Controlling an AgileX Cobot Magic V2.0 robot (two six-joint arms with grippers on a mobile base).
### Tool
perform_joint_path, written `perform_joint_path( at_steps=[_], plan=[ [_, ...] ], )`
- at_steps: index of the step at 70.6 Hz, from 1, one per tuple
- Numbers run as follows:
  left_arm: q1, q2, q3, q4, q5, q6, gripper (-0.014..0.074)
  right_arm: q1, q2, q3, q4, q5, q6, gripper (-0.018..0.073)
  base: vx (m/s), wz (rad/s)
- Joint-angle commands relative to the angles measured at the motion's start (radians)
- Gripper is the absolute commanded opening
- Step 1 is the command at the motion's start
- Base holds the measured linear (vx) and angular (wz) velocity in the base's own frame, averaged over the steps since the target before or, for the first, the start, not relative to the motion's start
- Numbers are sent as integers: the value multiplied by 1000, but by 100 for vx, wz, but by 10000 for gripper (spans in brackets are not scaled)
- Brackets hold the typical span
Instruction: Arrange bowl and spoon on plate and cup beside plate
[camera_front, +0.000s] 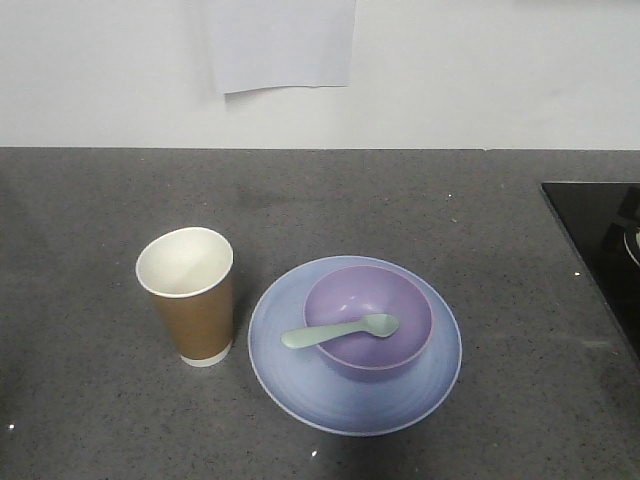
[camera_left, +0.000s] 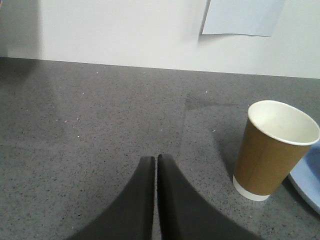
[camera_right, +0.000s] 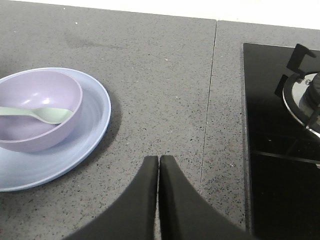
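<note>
Front-facing view: the bowl (camera_front: 368, 320) sits on the plate (camera_front: 355, 405), with the spoon (camera_front: 340, 331) lying across the bowl's rim, its scoop inside. The cup (camera_front: 188, 295) stands upright just beside the plate. Neither arm shows here.

Left wrist view: the left gripper (camera_left: 156, 162) has its 2 fingers pressed together, holding nothing; the cup is ahead to its right.

Right wrist view: the right gripper (camera_right: 158, 162) is likewise closed and empty, with plate and bowl ahead-left and a stove (camera_right: 280, 150) to its right.
</note>
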Motion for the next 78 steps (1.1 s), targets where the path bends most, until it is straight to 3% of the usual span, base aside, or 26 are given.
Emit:
perform_joint_path(
  at_steps=[1,19,30,38,48,53,62,78],
  plan=[
    [-5,12,-23,6,-76,-9,-7,-2,7,-25,-18,-65,-1,-11,0,0],
    [-5,9,-18,21,-104,7,-8,-2,7,-25,-18,-65,-1,-11,0,0],
    [2,-42,77,2,-274,75,-8,-2,7,-25,-18,-65,-1,-11,0,0],
    [54,-104,192,-85,-434,190,-8,-2,7,-25,-18,-65,-1,-11,0,0],
    [155,-172,330,-264,-591,393,-8,-2,7,-25,-18,-65,-1,-11,0,0],
    [207,-192,390,-330,-658,444,-8,-2,7,-25,-18,-65,-1,-11,0,0],
    [257,-203,482,-343,-737,432,-8,-2,7,-25,-18,-65,-1,-11,0,0],
    [259,-226,604,-297,-861,384,-8,-2,7,-25,-18,-66,-1,-11,0,0]
  ],
)
